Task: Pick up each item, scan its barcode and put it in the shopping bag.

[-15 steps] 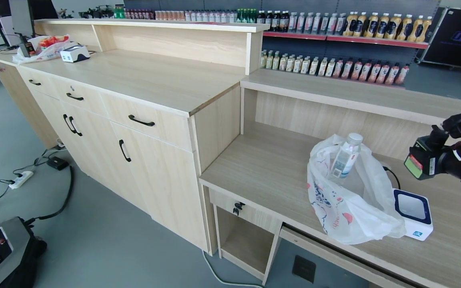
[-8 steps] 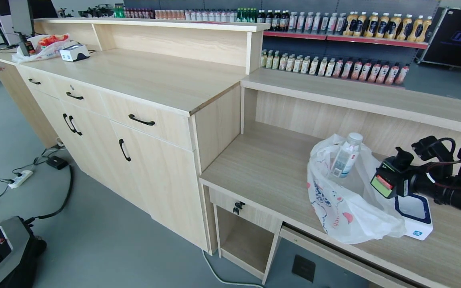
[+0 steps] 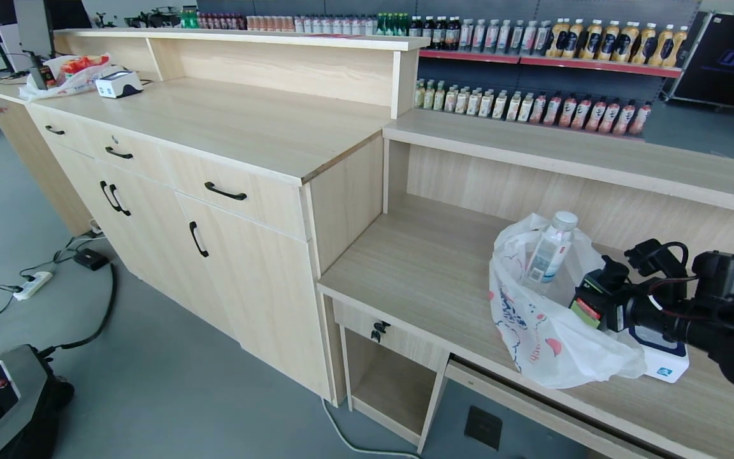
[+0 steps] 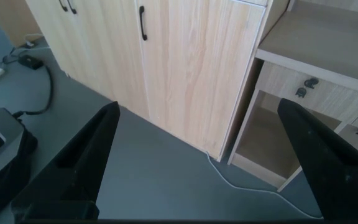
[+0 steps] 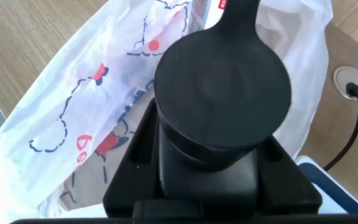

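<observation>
White printed plastic shopping bag [image 3: 552,344] slumped open on the counter [image 3: 431,268], clear white-capped bottle [image 3: 548,252] leaning inside, white scanner [image 3: 666,366] just beside it

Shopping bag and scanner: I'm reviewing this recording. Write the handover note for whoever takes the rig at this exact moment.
Left gripper: open, holding nothing, hanging low over the floor in front of the cabinet doors.
Right gripper: shut on a dark item with a green-and-red label, held over the shopping bag.
Things: the bag stands on the lower counter with its mouth open. The scanner sits right beside it, under the right arm.
Done: a clear bottle stands in the bag.
Left: lower the dark item into the bag and release it. Whether it has been scanned cannot be told.
</observation>
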{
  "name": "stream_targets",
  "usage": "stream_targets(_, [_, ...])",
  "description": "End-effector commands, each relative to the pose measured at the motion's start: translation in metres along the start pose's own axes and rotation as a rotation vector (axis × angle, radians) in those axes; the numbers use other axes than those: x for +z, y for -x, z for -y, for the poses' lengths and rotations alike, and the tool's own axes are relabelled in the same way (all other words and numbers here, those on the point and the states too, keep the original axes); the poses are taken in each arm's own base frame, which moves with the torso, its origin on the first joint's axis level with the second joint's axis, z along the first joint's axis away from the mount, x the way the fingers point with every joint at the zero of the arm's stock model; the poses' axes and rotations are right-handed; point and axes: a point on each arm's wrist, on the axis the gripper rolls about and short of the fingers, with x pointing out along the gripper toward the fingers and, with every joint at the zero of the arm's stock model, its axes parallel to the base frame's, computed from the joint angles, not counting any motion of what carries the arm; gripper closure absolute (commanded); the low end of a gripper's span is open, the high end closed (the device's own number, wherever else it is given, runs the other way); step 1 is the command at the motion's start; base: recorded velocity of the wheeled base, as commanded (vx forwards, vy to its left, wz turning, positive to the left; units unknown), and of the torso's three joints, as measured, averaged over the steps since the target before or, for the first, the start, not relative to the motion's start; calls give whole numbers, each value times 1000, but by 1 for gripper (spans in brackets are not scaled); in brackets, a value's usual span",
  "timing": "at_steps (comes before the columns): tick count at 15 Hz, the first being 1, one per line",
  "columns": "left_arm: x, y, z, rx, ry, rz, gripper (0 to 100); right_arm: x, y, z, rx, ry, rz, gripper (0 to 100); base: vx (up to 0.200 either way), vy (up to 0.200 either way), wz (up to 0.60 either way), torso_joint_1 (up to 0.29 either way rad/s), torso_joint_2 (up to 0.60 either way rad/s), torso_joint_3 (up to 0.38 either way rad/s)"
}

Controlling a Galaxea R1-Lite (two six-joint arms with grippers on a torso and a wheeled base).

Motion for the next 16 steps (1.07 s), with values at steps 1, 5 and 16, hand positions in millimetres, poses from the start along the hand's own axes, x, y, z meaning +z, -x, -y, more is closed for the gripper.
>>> stream_targets(1, [0, 0, 0, 0, 0, 0, 0, -12, -9, -3, 17, -13, -24, 100, 0, 0, 0, 0, 0, 0])
stream_targets(5, [0, 0, 0, 0, 0, 0, 0, -20, -13, -4, 26, -20, -42, 100, 0, 0, 0, 0, 0, 0])
stream_targets(16, [0, 0, 0, 0, 0, 0, 0, -34, -17, -5, 33, -39, -77, 100, 0, 0, 0, 0, 0, 0])
